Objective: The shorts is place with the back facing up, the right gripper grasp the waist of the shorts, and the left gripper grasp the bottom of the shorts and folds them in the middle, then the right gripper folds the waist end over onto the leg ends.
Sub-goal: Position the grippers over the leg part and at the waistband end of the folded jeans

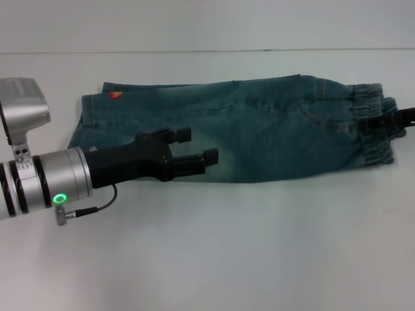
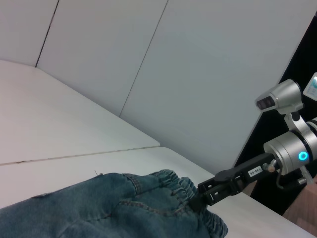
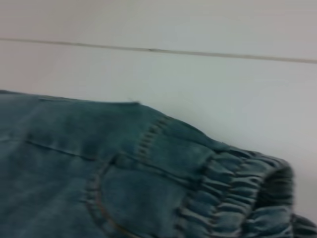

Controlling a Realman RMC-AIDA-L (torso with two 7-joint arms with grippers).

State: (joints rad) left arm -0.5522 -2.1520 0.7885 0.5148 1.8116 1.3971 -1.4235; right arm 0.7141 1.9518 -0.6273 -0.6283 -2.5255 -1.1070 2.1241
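Blue denim shorts [image 1: 272,129] lie folded lengthwise on the white table [image 1: 227,253], with the elastic waist [image 1: 371,97] on the right and the leg ends [image 1: 87,123] on the left. My right gripper [image 1: 371,124] is at the waist, its black fingers closed on the gathered band; the left wrist view shows the right gripper [image 2: 198,199] pinching it. My left gripper [image 1: 202,145] hovers over the leg half of the shorts, open and holding nothing. The right wrist view shows the waistband [image 3: 233,193] and a back pocket seam.
A small red patch [image 1: 115,94] marks the far corner near the leg ends. White table surface extends in front of the shorts. A pale wall [image 2: 208,74] stands behind the table, and the table's far seam [image 1: 194,51] runs across the back.
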